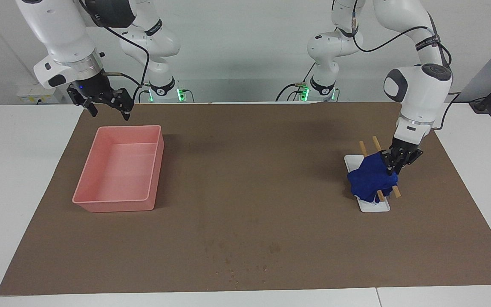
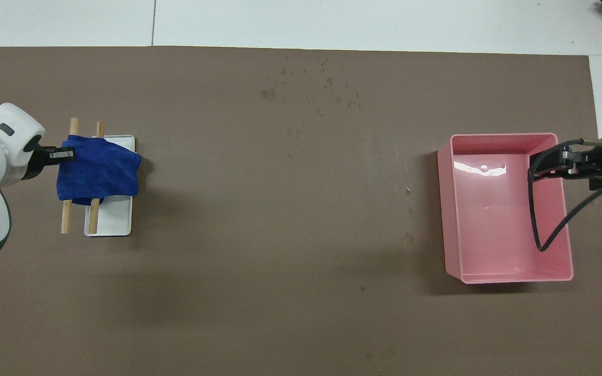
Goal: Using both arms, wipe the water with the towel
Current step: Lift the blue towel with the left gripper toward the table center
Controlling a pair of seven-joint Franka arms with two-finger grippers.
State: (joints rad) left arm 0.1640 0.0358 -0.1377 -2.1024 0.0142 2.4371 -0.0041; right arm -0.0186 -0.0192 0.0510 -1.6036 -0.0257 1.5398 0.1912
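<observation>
The deep-blue towel (image 1: 371,177) (image 2: 100,169) lies draped over two wooden sticks on a white tray (image 1: 375,207) (image 2: 115,222) at the left arm's end of the table. My left gripper (image 1: 392,168) (image 2: 68,154) is down at the towel's outer edge and shut on it. Small water drops (image 1: 237,260) (image 2: 322,83) darken the brown mat at mid-table, farther from the robots than the tray. My right gripper (image 1: 110,111) (image 2: 546,162) hangs open and holds nothing, in the air over the pink bin's edge; that arm waits.
A pink rectangular bin (image 1: 119,170) (image 2: 505,209) stands at the right arm's end of the table. The wooden sticks (image 1: 362,147) (image 2: 66,219) stick out past the tray. A brown mat (image 1: 245,179) covers most of the white table.
</observation>
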